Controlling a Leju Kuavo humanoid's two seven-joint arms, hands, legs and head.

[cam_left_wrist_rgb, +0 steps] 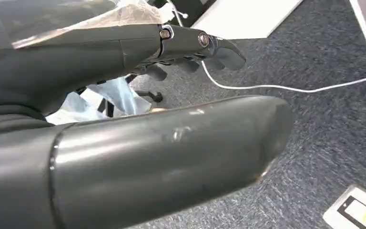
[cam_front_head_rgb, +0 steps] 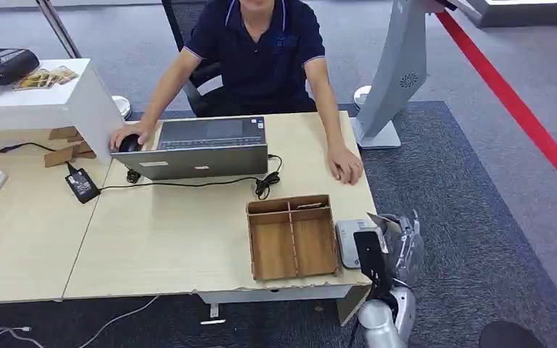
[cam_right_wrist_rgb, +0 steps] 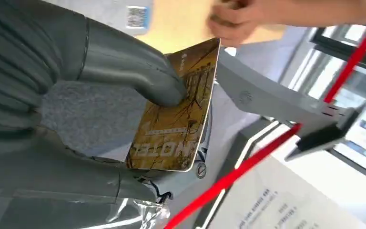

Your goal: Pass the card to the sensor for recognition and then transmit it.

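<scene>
A: What does the room look like?

B: A light wooden table [cam_front_head_rgb: 174, 239] stands on blue-grey carpet [cam_front_head_rgb: 479, 217], with a red barrier strap stretched above the floor on the right. A person in a dark polo shirt [cam_front_head_rgb: 261, 51] sits at the far side, one hand on a mouse [cam_front_head_rgb: 129, 143] beside an open laptop [cam_front_head_rgb: 203, 148], the other flat on the table edge. A black cable [cam_front_head_rgb: 210, 183] trails from the laptop to a power adapter [cam_front_head_rgb: 82, 185].

A: Anything nearer the robot?

B: A wooden divided tray [cam_front_head_rgb: 291, 235] sits near the table's near right corner, and just beside it a small grey sensor [cam_front_head_rgb: 348, 243]. A grey kiosk stand [cam_front_head_rgb: 395, 80] rises past the table's far right end. A white counter [cam_front_head_rgb: 36, 101] on the left carries a dark device and some cards.

A: And the right hand?

B: The right hand [cam_front_head_rgb: 386, 243] reaches up at the table's right corner, next to the sensor. In the right wrist view its thick thumb [cam_right_wrist_rgb: 138, 71] presses the golden card [cam_right_wrist_rgb: 176, 114] against the fingers behind, so it holds the card firmly, face outward.

A: The left hand?

B: The left hand [cam_left_wrist_rgb: 124, 95] hangs over the carpet, where a white cable [cam_left_wrist_rgb: 286, 87] lies, fingers stretched out and apart, holding nothing.
</scene>
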